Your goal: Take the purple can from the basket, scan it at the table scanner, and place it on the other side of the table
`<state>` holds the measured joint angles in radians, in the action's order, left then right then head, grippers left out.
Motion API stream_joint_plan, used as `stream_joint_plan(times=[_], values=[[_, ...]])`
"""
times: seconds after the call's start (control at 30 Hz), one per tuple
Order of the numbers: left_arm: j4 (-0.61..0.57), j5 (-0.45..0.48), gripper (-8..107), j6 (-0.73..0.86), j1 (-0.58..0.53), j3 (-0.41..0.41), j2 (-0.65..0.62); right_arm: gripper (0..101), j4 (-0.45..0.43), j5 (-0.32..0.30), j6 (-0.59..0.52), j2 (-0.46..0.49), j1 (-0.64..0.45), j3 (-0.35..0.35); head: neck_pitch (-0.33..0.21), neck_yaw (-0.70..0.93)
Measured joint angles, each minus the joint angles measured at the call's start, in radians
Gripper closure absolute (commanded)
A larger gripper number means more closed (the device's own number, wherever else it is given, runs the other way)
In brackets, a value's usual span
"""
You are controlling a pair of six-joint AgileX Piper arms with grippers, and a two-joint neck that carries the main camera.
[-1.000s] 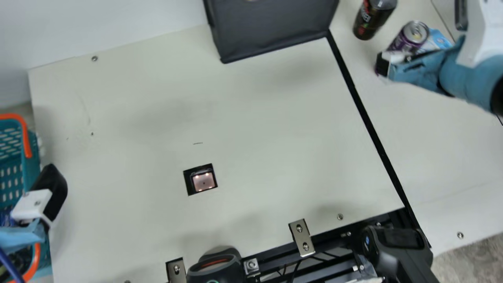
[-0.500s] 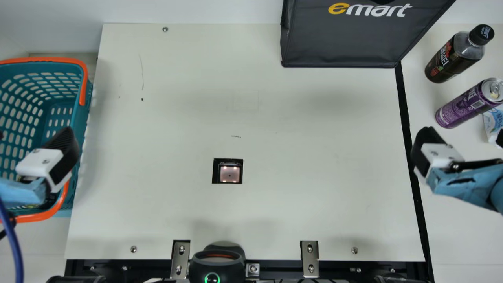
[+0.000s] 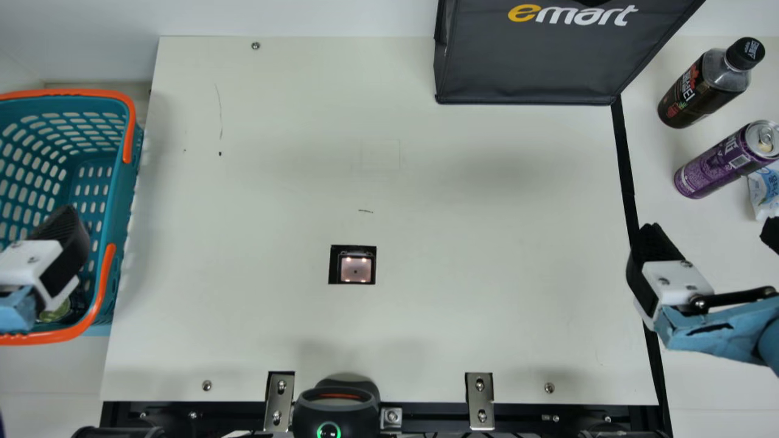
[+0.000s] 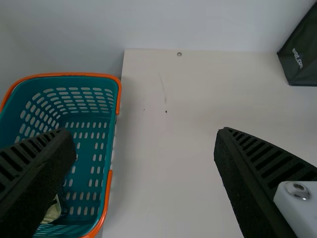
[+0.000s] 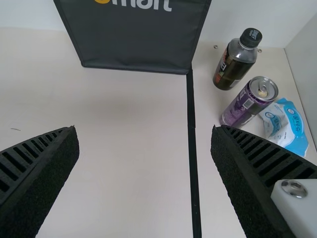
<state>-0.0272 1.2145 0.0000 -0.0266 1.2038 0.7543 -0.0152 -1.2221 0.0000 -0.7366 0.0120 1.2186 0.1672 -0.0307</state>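
The purple can (image 3: 727,159) stands upright on the table's right part, beyond the black strip; the right wrist view shows this can (image 5: 249,101) too. My right gripper (image 3: 711,238) is open, nearer the front edge than the can and apart from it; in its wrist view the right gripper (image 5: 144,136) has nothing between its fingers. My left gripper (image 3: 55,243) is above the teal basket (image 3: 103,207); in its wrist view the left gripper (image 4: 146,141) stands wide open and empty, near the basket (image 4: 91,148). The table scanner (image 3: 355,269) lies flush in the white tabletop.
A dark bottle (image 3: 703,88) stands behind the can, and a blue-white packet (image 3: 764,191) lies beside it. At the back is a black bag (image 3: 529,61). A black device (image 3: 335,410) sits at the front edge. Something pale green (image 3: 55,311) lies in the basket.
The neck camera turned after the first earlier picture, then held still. Since the second, my right gripper has moved toward the front edge, farther from the can, and my left gripper has shifted left.
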Motion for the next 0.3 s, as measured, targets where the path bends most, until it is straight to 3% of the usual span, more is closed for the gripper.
stream_joint_plan(times=[0.3], values=[[0.0, 0.0, 9, 0.0, 0.0, 0.0, 0.0, 6, 0.0, 0.0, 0.0, 0.0, 0.0, 0.0, 0.002, 0.002]])
